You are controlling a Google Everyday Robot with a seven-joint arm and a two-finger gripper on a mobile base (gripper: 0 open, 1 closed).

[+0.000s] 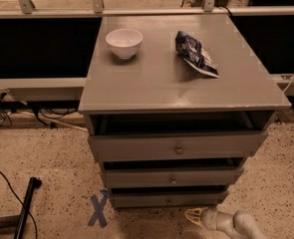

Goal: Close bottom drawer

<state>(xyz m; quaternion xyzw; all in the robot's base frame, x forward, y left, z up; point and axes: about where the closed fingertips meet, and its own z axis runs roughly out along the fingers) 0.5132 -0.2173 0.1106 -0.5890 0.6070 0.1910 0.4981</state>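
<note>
The grey cabinet has three drawers, each pulled out a little. The bottom drawer is the lowest and narrowest-looking front, with a small round knob and a dark gap above it. My gripper is cream-coloured and low at the bottom right, just in front of and below the bottom drawer's front. It points left toward the drawer and sits a little apart from the panel. It holds nothing that I can see.
The middle drawer and top drawer stick out above. A white bowl and a blue snack bag lie on the cabinet top. A blue tape X and a black pole are on the speckled floor at left.
</note>
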